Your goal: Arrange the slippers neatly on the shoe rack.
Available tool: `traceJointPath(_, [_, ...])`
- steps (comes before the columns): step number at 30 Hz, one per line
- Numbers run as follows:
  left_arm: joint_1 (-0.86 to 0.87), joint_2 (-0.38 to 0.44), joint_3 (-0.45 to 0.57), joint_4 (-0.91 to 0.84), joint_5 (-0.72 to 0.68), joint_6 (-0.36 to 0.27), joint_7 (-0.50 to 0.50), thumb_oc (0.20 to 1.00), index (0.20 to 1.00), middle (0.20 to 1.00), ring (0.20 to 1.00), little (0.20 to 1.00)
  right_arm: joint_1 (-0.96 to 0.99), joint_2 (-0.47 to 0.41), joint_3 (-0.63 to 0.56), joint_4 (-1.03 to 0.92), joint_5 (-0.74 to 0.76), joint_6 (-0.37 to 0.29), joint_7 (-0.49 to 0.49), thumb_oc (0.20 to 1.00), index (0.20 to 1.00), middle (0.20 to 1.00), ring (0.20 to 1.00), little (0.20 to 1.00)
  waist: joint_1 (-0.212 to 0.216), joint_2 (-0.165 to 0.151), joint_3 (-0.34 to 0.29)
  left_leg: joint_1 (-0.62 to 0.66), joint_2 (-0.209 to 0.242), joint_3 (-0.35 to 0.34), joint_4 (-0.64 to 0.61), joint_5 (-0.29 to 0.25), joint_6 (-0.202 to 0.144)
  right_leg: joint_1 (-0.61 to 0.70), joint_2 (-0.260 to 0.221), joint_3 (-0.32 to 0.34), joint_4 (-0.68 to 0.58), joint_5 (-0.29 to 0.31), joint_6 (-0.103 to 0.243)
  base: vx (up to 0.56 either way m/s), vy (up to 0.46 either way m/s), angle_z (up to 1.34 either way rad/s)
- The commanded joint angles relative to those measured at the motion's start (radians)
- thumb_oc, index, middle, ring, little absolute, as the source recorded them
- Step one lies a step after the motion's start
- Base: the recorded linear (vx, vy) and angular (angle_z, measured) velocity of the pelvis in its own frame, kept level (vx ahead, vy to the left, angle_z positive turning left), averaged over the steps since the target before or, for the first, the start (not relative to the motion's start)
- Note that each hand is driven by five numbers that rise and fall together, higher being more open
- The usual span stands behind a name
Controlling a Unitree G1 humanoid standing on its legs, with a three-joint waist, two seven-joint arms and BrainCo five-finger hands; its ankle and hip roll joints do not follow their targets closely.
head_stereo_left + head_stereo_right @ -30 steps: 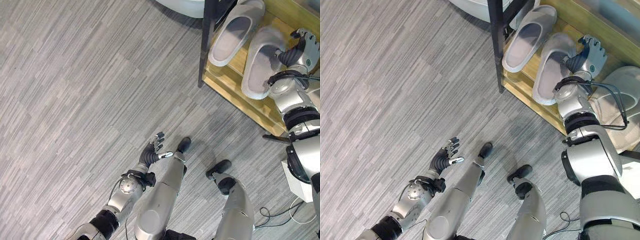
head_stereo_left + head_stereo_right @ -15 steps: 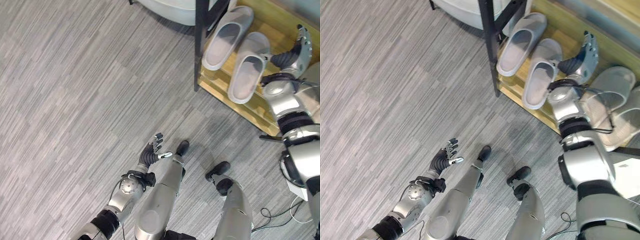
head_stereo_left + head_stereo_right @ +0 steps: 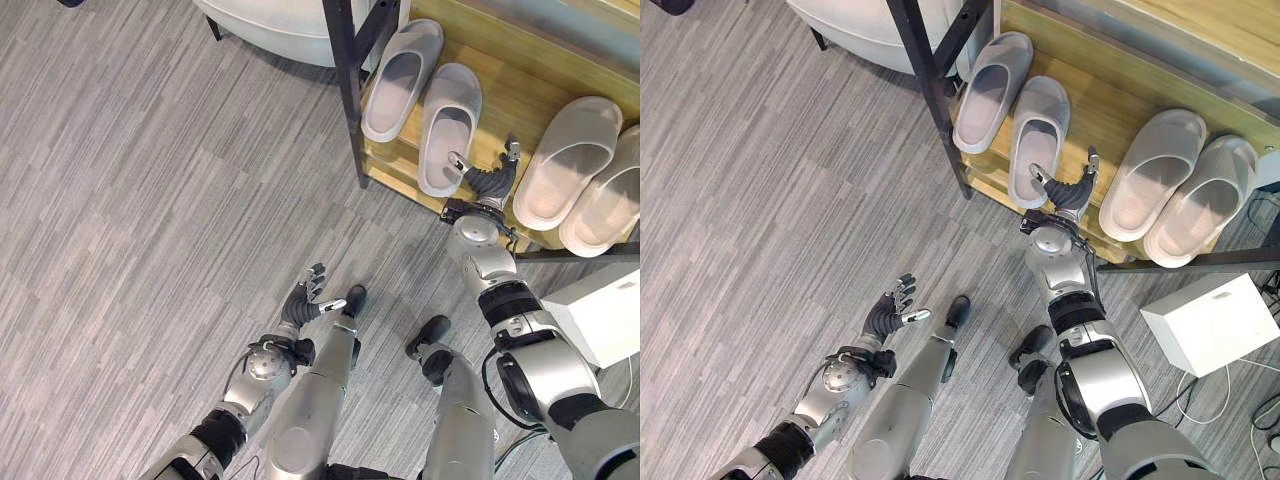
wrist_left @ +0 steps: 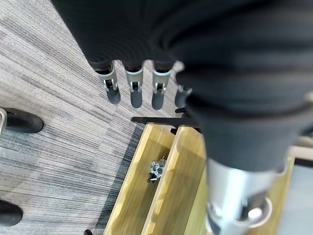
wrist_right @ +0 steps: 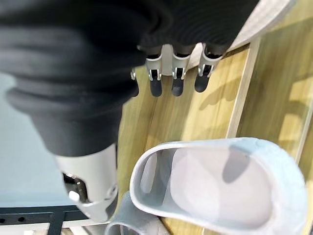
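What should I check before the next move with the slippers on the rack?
1. Right hand free: ok, fingers spread, holding nothing, beside the near slipper.
2. Left hand out of the way: ok, open over the floor.
3. Left pair side by side on the shoe rack: ok, far slipper next to it.
4. Right pair on the shelf: ok, together.
5. Heels fully on the shelf: not ok, they overhang the front edge.
6. Stray slippers on the floor: ok, none in view.
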Motion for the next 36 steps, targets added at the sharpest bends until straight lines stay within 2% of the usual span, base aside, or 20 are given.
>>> traceJointPath(1, [0.017,0.027,-0.006,-0.034,0.022,-0.025,-0.008,1.000,1.000,1.000,1.000,1.000,-0.053,-0.032,-0.007,0.026,0.075,-0.074,0.028,1.000,1.000,1.000,1.000,1.000,0.021,-0.007,0.011,0.071,-0.017,0.032,-0.002,-0.186,0.046,0.157,-0.001,0.035,0.008,-0.188,0.075,0.00,0.000,0.00])
traceJointPath(7, [-0.003,0.042,-0.023,-0.032,0.016,-0.024,-0.020,1.000,1.000,1.000,1.000,1.000,-0.127,-0.018,-0.010,0.173,0.255,-0.097,0.095,1.000,1.000,1.000,1.000,1.000,0.036,-0.004,0.009,0.081,-0.014,0.024,-0.013,-0.192,0.041,0.169,0.007,0.036,-0.004,-0.190,0.082,0.02,-0.021,0.00])
traceJointPath(12, [-0.017,0.056,-0.041,-0.017,0.018,-0.020,-0.035,1.000,1.000,1.000,1.000,1.000,-0.213,-0.034,-0.014,0.296,0.423,-0.117,0.162,1.000,1.000,1.000,1.000,1.000,0.066,-0.004,0.009,0.078,-0.016,0.015,-0.016,-0.195,0.039,0.176,0.008,0.020,-0.008,-0.191,0.088,0.03,-0.021,0.04])
traceJointPath(22, [-0.038,0.061,-0.052,-0.007,0.019,-0.026,-0.052,1.000,1.000,1.000,1.000,1.000,-0.283,-0.083,-0.007,0.354,0.518,-0.117,0.229,1.000,1.000,1.000,1.000,1.000,0.097,0.000,0.013,0.068,-0.018,0.004,-0.017,-0.193,0.036,0.176,0.010,0.004,-0.016,-0.190,0.093,0.03,-0.010,0.05])
traceJointPath(28, [-0.042,0.067,-0.065,-0.008,0.016,-0.028,-0.066,1.000,1.000,1.000,1.000,1.000,-0.345,-0.159,0.008,0.404,0.566,-0.106,0.264,1.000,1.000,1.000,1.000,1.000,0.114,0.000,0.018,0.057,-0.021,0.000,-0.021,-0.192,0.035,0.172,0.009,-0.007,-0.020,-0.190,0.094,0.04,0.000,0.08])
traceJointPath(36, [-0.049,0.070,-0.072,0.004,0.021,-0.024,-0.089,1.000,1.000,1.000,1.000,1.000,-0.370,-0.244,-0.051,0.444,0.753,-0.129,0.334,1.000,1.000,1.000,1.000,1.000,0.130,0.012,0.026,0.041,-0.026,-0.004,-0.028,-0.184,0.033,0.157,0.006,-0.014,-0.024,-0.187,0.099,0.01,-0.002,0.02])
